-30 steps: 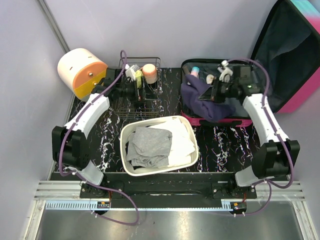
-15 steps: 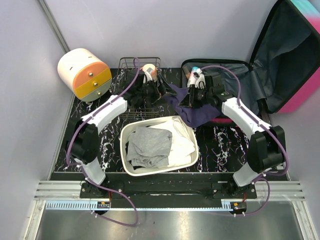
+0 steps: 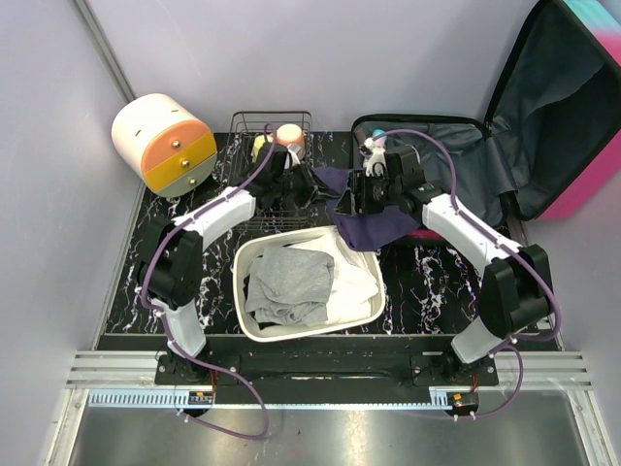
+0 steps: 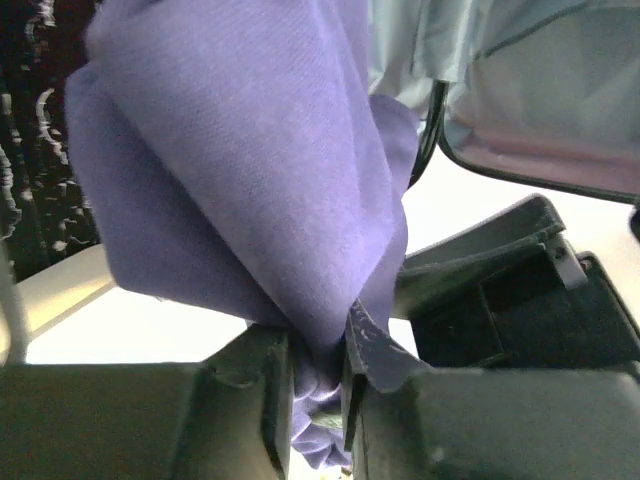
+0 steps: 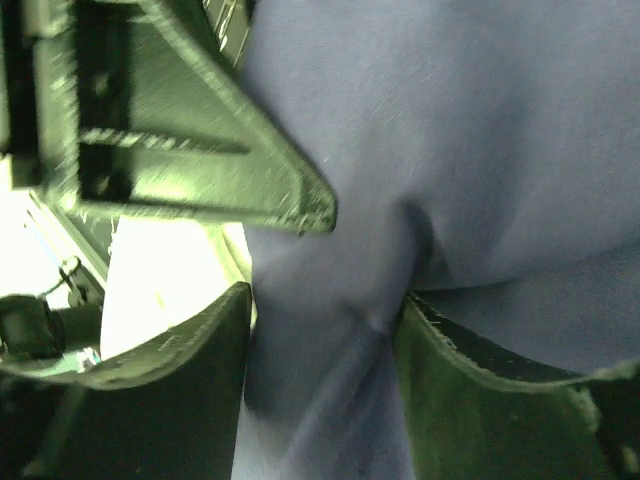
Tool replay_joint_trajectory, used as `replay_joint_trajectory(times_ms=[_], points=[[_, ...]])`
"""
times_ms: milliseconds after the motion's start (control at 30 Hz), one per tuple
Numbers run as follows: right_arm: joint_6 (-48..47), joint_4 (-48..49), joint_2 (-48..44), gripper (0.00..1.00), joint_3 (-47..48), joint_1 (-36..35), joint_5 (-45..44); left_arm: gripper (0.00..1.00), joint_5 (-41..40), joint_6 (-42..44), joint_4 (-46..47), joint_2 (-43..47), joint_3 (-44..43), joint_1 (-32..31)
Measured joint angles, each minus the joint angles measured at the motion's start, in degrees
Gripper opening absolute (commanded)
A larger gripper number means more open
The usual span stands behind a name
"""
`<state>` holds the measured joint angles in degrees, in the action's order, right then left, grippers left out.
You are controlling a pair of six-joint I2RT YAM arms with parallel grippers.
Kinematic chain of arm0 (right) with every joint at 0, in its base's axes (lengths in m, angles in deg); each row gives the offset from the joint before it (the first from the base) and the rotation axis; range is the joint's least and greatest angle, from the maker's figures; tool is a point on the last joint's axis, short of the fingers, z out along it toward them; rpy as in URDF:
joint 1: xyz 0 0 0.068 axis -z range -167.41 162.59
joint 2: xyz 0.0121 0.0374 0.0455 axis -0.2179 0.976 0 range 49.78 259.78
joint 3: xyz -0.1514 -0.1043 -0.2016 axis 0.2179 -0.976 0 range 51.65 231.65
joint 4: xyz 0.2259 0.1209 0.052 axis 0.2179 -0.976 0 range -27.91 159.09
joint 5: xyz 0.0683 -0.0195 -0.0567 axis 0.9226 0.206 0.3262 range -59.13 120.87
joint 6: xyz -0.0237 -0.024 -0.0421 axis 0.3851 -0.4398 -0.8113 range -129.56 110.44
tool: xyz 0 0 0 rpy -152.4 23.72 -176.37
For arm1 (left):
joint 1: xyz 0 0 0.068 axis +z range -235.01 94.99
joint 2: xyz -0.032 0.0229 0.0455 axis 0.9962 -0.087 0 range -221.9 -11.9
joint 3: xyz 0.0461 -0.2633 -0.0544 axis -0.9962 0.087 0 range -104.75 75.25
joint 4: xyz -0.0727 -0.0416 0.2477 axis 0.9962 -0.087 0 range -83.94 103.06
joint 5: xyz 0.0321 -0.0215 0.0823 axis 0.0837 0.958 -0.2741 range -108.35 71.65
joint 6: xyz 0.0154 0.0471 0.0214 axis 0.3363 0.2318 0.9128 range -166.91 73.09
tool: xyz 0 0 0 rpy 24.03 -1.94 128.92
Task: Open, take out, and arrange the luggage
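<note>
The luggage (image 3: 572,107) lies open at the back right, its pink lid upright and its dark grey lining showing. A purple cloth (image 3: 374,228) hangs between both arms, over the luggage's left edge and the white basket's corner. My left gripper (image 3: 312,184) is shut on a bunched fold of the purple cloth (image 4: 250,180); the pinch sits in the left gripper (image 4: 318,375). My right gripper (image 3: 351,197) is just right of it. In the right wrist view the right gripper (image 5: 325,350) stands open, with the cloth (image 5: 480,130) lying loose between its fingers.
A white basket (image 3: 237,286) holding grey and white clothes sits at the front centre. A wire basket (image 3: 254,121) with small bottles stands behind the left gripper. The white-and-orange round drawer box (image 3: 163,144) is at the back left. Small items remain in the luggage base (image 3: 456,165).
My right gripper carried the purple cloth left, out of the luggage, and its jaws have widened. My left arm swung right from the wire basket and shut on the cloth.
</note>
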<state>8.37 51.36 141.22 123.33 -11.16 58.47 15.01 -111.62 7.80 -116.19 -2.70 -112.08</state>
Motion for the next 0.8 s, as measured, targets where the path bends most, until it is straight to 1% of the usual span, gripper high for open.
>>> replay_joint_trajectory(times_ms=[33,100,133,233,333,433,533,567,633,733,800], points=[[-1.36,-0.57,-0.24,0.80,0.15,-0.13,0.57,0.00,0.33,0.20,-0.13,0.00,0.31,0.46],[-3.63,-3.21,-1.31,0.91,0.83,0.26,1.92,0.00,0.70,1.79,-2.03,0.00,0.83,1.57],[-4.79,-5.07,-2.08,0.93,1.55,0.74,2.84,0.00,0.76,2.82,-3.43,0.00,0.83,2.14],[-7.06,-10.47,-3.56,0.98,5.95,5.46,6.58,0.00,0.46,7.96,-8.90,0.07,0.20,3.19],[-8.68,-15.65,-2.16,1.00,14.43,14.56,8.35,0.00,-1.14,14.84,-15.69,0.07,-2.49,3.43],[-9.97,-20.55,4.07,1.00,24.87,23.12,9.29,0.00,-2.73,21.53,-21.46,0.07,-6.25,3.80],[-10.99,-25.38,12.90,1.00,32.87,28.74,10.32,0.00,-4.42,27.54,-26.29,0.04,-9.44,4.20],[-11.69,-27.74,17.20,1.00,35.43,29.77,10.84,0.00,-4.94,29.24,-27.63,0.04,-10.25,4.28],[-12.50,-31.01,22.43,1.00,37.79,31.54,11.32,0.00,-5.66,32.11,-30.01,-0.07,-11.89,4.44],[-14.14,-37.55,31.87,1.00,42.34,32.39,12.96,0.00,-6.32,35.04,-32.54,-0.90,-14.23,4.63],[-14.97,-41.09,36.11,1.00,44.17,32.37,14.38,0.00,-6.40,36.09,-33.46,-1.68,-15.13,4.74]])
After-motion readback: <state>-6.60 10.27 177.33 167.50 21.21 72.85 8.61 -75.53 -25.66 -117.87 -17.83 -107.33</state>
